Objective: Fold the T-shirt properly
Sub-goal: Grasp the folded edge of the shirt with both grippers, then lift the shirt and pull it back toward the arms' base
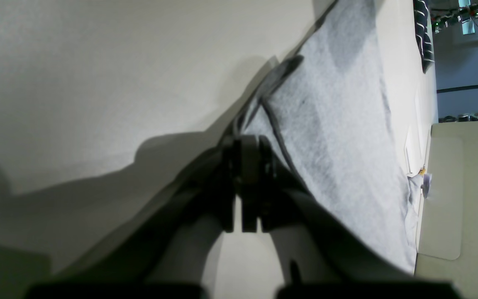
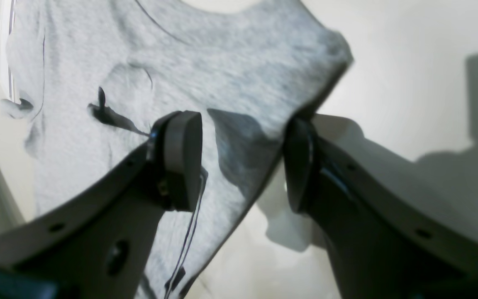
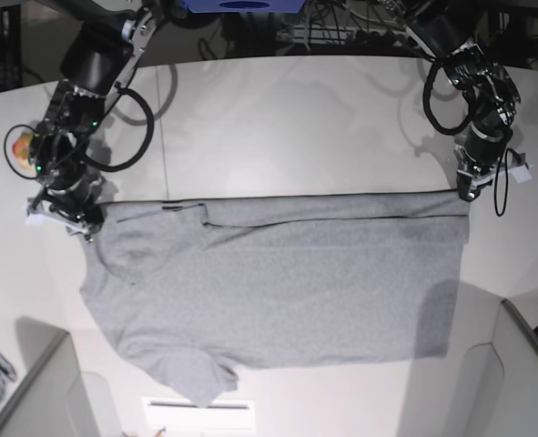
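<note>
The right pincer (image 3: 85, 226) stands wide over one top corner of the soft, floppy T-shirt (image 3: 287, 282) spread flat across the worktop (image 3: 296, 118) middle, while the left pincer (image 3: 467, 193) pinches the other corner tight.

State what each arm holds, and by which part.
Left gripper: jaws shut on the T-shirt's folded-edge corner. Right gripper: jaws open, straddling its edge, holding nothing.

left end effector (image 1: 245, 182): jaws closed tight | right end effector (image 2: 243, 162): jaws parted, lowered
</note>
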Robot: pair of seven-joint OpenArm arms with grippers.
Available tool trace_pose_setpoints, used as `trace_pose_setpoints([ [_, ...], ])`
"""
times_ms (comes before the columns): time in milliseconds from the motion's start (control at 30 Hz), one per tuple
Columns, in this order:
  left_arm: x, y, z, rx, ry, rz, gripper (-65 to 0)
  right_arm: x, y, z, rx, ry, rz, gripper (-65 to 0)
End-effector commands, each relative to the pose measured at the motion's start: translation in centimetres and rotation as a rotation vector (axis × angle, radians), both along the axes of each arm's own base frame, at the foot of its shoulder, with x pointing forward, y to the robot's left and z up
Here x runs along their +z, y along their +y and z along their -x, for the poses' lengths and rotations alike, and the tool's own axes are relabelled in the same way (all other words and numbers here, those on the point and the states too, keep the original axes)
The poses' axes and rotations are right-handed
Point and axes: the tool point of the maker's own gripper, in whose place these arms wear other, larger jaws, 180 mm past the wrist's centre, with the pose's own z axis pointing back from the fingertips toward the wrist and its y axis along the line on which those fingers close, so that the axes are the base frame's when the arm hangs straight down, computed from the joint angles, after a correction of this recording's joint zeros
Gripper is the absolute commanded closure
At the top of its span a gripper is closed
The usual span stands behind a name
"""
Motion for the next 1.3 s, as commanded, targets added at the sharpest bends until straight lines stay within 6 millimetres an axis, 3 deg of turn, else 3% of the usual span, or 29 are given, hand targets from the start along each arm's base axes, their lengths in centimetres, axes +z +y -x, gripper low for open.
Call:
trace_pose_setpoints([
  [0, 0.3, 0.5, 0.1, 0.01, -0.001, -0.007, 0.0, -0.1, -0.4, 0.0, 0.005, 0.019, 0.011, -29.1],
  [67, 0.3, 0.5, 0.1, 0.01, -0.001, -0.007, 0.0, -0.3, -0.1, 0.0, 0.022, 0.027, 0.02, -27.6],
  [100, 0.3, 0.5, 0.1, 0.01, -0.001, -0.007, 0.0, -0.5, 0.0, 0.1, 0.026, 0.033, 0.018, -23.6],
  [167, 0.3, 0.5, 0.1, 0.01, -0.001, -0.007, 0.0, -0.6, 0.1, 0.1, 0.033, 0.035, 0.018, -5.7],
  [200, 0.3, 0.5, 0.1, 0.01, -0.001, -0.007, 0.0, -0.6, 0.1, 0.1, 0.034, 0.035, 0.019, 0.0],
  [367, 0.9, 1.5, 0.0, 0.009, -0.004, -0.031, 0.0, 0.1, 0.0, -0.2, 0.039, 0.019, 0.027, 0.0],
  [433, 2.1, 2.2, -0.3, 0.006, -0.023, -0.065, 0.0, 1.2, -0.7, -0.5, 0.053, 0.005, 0.043, 0.0],
  [567, 5.2, 2.7, -1.3, -0.005, -0.084, -0.129, 0.0, 3.8, 0.6, -1.9, 0.118, -0.024, -0.004, 0.0],
  [833, 9.3, 1.1, -5.2, -0.105, -0.163, -0.146, 0.0, 9.5, 2.2, -5.3, 0.2, -0.127, -0.039, 0.0],
  [1067, 13.9, 1.6, -9.7, -0.063, -0.271, -0.114, 0.0, 14.7, 2.2, -9.7, 0.213, -0.232, -0.022, 0.0],
  [1167, 15.8, 2.0, -11.7, -0.048, -0.316, -0.097, 0.0, 15.8, 1.1, -11.4, 0.195, -0.207, 0.045, 0.0],
  [1267, 16.1, 2.1, -12.6, -0.045, -0.328, -0.075, 0.0, 16.2, 0.7, -12.2, 0.197, -0.18, 0.063, 0.0],
])
